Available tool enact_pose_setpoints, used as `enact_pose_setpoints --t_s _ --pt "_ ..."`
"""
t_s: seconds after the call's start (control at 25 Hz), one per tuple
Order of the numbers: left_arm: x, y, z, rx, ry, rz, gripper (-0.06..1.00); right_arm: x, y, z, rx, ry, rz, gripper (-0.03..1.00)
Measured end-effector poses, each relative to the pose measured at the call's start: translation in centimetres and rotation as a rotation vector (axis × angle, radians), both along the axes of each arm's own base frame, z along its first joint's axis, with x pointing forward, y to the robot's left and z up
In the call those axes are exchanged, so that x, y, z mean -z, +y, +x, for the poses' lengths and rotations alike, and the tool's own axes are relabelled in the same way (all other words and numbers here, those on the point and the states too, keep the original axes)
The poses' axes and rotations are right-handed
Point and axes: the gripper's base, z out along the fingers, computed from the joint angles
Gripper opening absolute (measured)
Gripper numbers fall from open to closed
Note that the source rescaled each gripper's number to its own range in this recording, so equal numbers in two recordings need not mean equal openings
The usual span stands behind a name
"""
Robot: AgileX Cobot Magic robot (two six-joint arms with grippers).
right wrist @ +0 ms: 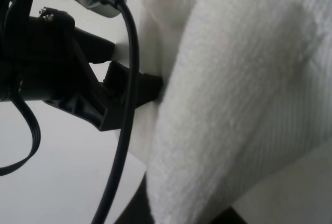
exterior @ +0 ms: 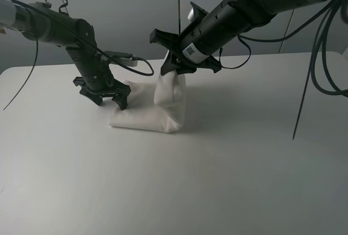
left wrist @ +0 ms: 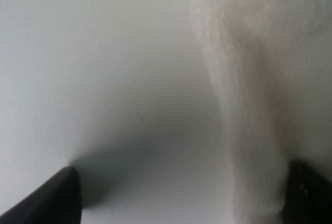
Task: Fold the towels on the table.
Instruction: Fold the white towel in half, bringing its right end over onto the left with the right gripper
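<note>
The off-white terry towel [exterior: 145,112] lies bunched on the white table [exterior: 228,180], behind the centre. One part of it is pulled up into a hanging column [exterior: 168,88], with my right gripper [exterior: 171,70] shut on its top. In the right wrist view that towel fold [right wrist: 233,99] fills the middle and right of the picture. My left gripper [exterior: 110,98] stands open and low at the towel's left edge. In the left wrist view its dark fingertips [left wrist: 52,198] straddle bare table [left wrist: 104,53], and the towel edge [left wrist: 249,105] lies just inside the other fingertip.
The left arm's black wrist and cable [right wrist: 62,79] sit close beside the raised towel. Dark cables [exterior: 312,72] hang down from the right arm over the table's right side. A grey wall [exterior: 125,6] stands behind the table's rear edge.
</note>
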Motion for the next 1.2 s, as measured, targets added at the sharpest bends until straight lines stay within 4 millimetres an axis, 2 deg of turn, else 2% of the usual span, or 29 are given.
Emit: enact_pose_setpoints --t_s 0.72,1.04,1.2 --pt "0.0 0.0 0.0 0.016 -0.003 0.001 0.98 4.3 2.8 1.0 0.043 0.01 0.193 0.01" --pt "-0.8 -0.1 0.5 0.047 0.067 0.025 0.98 4.5 2.8 1.1 0.054 0.008 0.209 0.01" --pt "-2.0 -0.3 1.0 0.085 0.098 0.035 0.98 4.5 2.8 1.1 0.052 0.006 0.208 0.01"
